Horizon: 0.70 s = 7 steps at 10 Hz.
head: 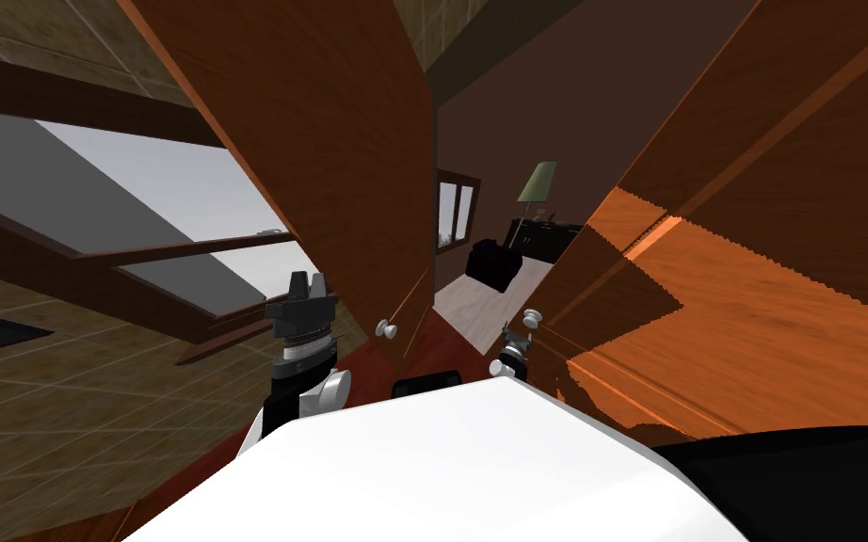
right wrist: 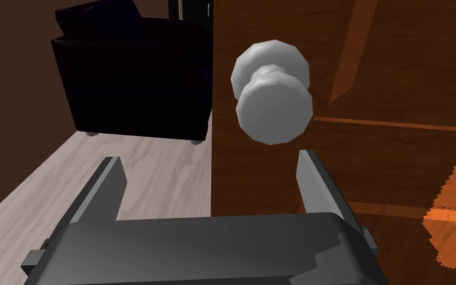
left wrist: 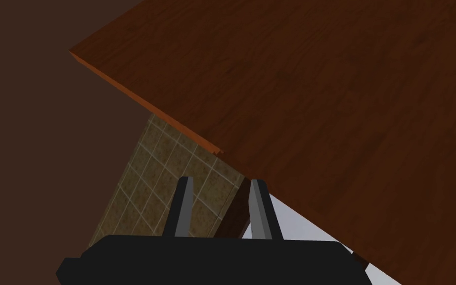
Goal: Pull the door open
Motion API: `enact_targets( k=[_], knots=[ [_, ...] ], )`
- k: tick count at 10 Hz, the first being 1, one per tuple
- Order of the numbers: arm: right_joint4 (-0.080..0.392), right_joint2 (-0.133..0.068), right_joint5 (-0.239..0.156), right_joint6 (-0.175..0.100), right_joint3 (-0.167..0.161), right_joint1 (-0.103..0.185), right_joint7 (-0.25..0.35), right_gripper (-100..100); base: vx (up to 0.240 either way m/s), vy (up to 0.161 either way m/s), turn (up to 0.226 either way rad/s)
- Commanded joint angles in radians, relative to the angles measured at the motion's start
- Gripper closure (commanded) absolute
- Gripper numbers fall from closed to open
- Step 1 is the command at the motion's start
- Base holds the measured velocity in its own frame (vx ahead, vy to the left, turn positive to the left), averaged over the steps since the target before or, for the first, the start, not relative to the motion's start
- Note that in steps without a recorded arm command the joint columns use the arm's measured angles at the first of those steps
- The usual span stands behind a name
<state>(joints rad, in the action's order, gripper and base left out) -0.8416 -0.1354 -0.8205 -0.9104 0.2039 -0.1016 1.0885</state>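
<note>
A brown wooden door (head: 752, 188) stands at my right, with a round grey knob (head: 532, 318) near its free edge. My right gripper (head: 520, 334) is just below that knob. In the right wrist view the knob (right wrist: 274, 94) sits just beyond the fingertips of the open right gripper (right wrist: 212, 173), nearer one finger (right wrist: 316, 178) than the other, with nothing between the fingers. The door (right wrist: 370, 74) fills the area behind the knob. My left gripper (head: 308, 282) is raised beside another wooden panel (head: 329, 141) with its own knob (head: 387, 328). The left gripper (left wrist: 222, 198) holds nothing, fingers a narrow gap apart.
Through the gap between the wooden panels lies a room with a dark armchair (head: 493, 263), a green-shaded lamp (head: 538, 183), a window (head: 456, 212) and pale floor (right wrist: 49, 188). The armchair (right wrist: 133, 74) stands close past the door's edge. A tiled wall (head: 46, 395) is at my left.
</note>
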Motion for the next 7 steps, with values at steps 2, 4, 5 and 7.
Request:
enact_targets(
  k=[2, 4, 5, 7],
  knots=[
    [0.054, -0.013, 0.038, 0.011, 0.017, 0.046, 0.032, -100, 0.007, -0.006, -0.06],
    [0.097, -0.02, 0.066, 0.017, 0.03, 0.084, 0.055, -100, 0.009, -0.01, -0.089],
    [0.097, -0.02, 0.066, 0.017, 0.03, 0.084, 0.055, -100, 0.009, -0.006, -0.018],
    [0.138, -0.024, 0.092, 0.021, 0.043, 0.12, 0.078, -100, 0.013, -0.013, -0.097]
  ],
)
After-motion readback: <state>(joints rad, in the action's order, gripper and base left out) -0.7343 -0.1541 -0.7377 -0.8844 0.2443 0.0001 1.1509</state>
